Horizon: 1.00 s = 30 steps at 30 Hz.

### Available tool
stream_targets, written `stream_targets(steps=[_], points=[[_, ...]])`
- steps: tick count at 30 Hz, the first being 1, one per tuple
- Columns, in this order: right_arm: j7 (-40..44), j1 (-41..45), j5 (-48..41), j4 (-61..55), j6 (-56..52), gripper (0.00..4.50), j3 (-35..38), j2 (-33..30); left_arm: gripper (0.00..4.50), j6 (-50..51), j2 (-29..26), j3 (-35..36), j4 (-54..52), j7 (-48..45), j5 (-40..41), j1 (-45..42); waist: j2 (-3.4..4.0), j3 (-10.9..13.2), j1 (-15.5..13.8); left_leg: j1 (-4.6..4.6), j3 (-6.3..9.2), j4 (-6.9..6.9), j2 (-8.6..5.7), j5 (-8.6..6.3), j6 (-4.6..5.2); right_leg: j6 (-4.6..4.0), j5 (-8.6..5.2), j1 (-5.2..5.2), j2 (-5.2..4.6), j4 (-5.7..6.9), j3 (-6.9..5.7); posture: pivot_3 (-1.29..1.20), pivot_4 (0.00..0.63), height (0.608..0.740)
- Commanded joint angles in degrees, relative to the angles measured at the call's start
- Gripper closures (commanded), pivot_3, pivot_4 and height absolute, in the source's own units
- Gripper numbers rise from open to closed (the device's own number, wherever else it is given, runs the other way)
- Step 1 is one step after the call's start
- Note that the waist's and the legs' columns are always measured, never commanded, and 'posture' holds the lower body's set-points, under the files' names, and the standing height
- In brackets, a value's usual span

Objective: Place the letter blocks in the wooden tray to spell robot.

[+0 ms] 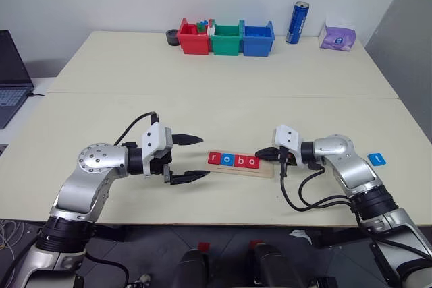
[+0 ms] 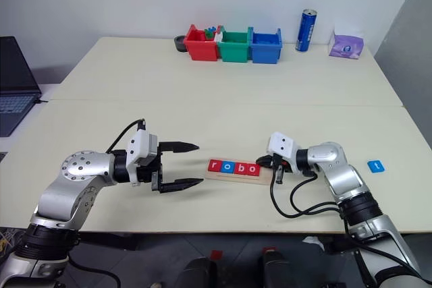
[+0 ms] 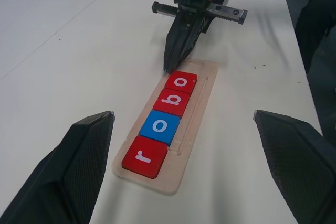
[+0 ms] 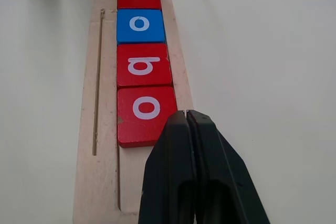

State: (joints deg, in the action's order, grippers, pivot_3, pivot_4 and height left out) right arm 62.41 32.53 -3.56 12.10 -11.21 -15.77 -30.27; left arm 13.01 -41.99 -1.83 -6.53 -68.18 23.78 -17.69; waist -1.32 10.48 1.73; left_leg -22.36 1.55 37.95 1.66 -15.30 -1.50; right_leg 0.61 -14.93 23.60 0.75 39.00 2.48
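Pressed together and empty, the right end effector [image 4: 187, 116] sat at the tray's open end, tips against the last red "o" block [image 4: 145, 115]. Four letter blocks [image 1: 233, 160] spelled "robo" in the wooden tray [image 1: 265, 172]. Farther right on the tabletop [image 1: 202, 109], well apart, lay the blue "t" block [image 1: 377, 159], nearer this arm. Left end effector [image 1: 191, 158] gaped wide, empty.

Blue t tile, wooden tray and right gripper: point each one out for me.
blue t tile [image 1: 377, 159]: left eye view, middle of its face.
wooden tray [image 3: 195, 109]: left wrist view, bare wood beside the tiles.
right gripper [image 4: 187, 115]: right wrist view, tips of its shut fingers.
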Motion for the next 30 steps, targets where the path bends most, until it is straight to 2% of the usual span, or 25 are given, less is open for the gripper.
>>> stream_targets(steps=[1,2,5,7,9,11,14,17,19,24,30], points=[[-0.7,1.1,-2.5,-3.9,-2.9,4.43,3.7,-1.0,0.0,-0.7,-0.3,0.7,-1.8,-0.2,0.2,-0.7,0.0,0.0,0.0,0.0,0.0,0.0,0.0,0.0,0.0,0.0,0.0,0.0,0.0,0.0,0.0,0.0,0.15,0.74],[-0.9,1.0,-3.0,-4.9,-4.0,4.43,4.5,-1.5,0.0,-0.7,-0.2,0.7,-2.0,-0.1,0.2,-0.6,0.0,0.0,0.0,-0.01,0.0,0.0,0.0,0.0,0.0,0.0,0.0,0.0,0.0,0.0,0.0,0.0,0.15,0.74],[-2.2,-0.9,-8.4,-14.2,-16.8,4.43,9.4,-3.9,0.0,0.2,0.6,0.2,-4.8,0.6,1.1,-0.3,0.05,0.0,-0.1,-0.07,0.04,0.01,0.01,0.0,0.0,0.0,0.0,0.02,-0.02,-0.01,-0.01,0.0,0.15,0.74],[-3.6,-5.1,-12.5,-22.9,-25.0,4.06,13.2,-6.2,0.0,1.6,1.7,-0.4,-7.4,1.7,1.9,-0.2,0.05,0.0,-0.4,-0.12,0.09,0.01,0.02,0.0,0.0,0.0,0.0,0.04,-0.05,-0.01,-0.03,0.0,0.15,0.74],[-5.7,-10.9,-16.2,-30.2,-33.4,3.55,18.0,-8.6,0.0,2.8,4.6,-1.6,-9.2,4.5,1.8,-1.2,0.04,0.0,-0.7,-0.21,0.32,0.01,0.03,0.0,0.0,0.01,0.0,0.01,-0.15,-0.04,-0.04,0.0,0.15,0.74],[-9.6,-15.2,-16.7,-33.5,-38.0,2.81,21.9,-9.6,0.0,3.7,7.7,-3.1,-10.0,7.4,1.1,-2.4,0.04,0.0,-1.1,-0.26,0.4,0.02,-0.01,-0.01,-0.01,0.04,-0.02,-0.01,-0.2,-0.05,-0.09,0.0,0.15,0.74],[-17.0,-18.9,-14.6,-34.0,-40.4,1.81,26.9,-9.6,0.0,4.6,12.0,-5.7,-10.0,11.3,-0.9,-4.2,0.04,0.0,-1.3,-0.21,0.26,0.08,-0.13,0.0,-0.01,0.09,-0.01,-0.02,-0.2,-0.02,-0.06,0.0,0.15,0.74],[-28.0,-21.4,-12.9,-33.2,-42.3,0.72,36.1,-5.7,0.0,4.6,19.1,-9.9,-7.1,17.4,-4.3,-7.0,0.04,0.0,-1.3,-0.07,0.07,0.1,-0.16,0.01,-0.01,0.4,-0.1,-0.09,-0.13,-0.03,0.01,0.0,0.15,0.74],[-31.8,-23.2,-11.4,-33.8,-42.3,0.02,38.0,-4.9,0.0,4.8,22.1,-11.8,-5.6,19.2,-6.0,-8.3,0.05,0.0,-1.3,-0.03,0.02,0.12,-0.17,0.01,-0.01,0.45,-0.09,-0.13,-0.11,-0.02,0.06,0.0,0.15,0.74],[-40.0,-25.6,-7.7,-31.4,-40.1,0.02,40.3,-3.9,0.0,3.5,26.2,-15.0,-1.0,20.1,-9.0,-12.0,0.08,0.0,-0.3,0.04,-0.04,0.03,-0.11,0.01,-0.01,0.45,-0.09,-0.12,0.0,-0.03,0.15,0.0,0.15,0.74],[-43.1,-26.2,-7.3,-28.1,-38.8,0.02,42.2,-4.0,0.0,3.1,28.4,-16.3,3.0,18.6,-9.5,-15.7,0.12,0.0,0.0,0.05,-0.07,0.03,-0.12,0.01,-0.01,0.46,-0.1,-0.12,0.02,-0.03,0.18,0.0,0.15,0.74]])
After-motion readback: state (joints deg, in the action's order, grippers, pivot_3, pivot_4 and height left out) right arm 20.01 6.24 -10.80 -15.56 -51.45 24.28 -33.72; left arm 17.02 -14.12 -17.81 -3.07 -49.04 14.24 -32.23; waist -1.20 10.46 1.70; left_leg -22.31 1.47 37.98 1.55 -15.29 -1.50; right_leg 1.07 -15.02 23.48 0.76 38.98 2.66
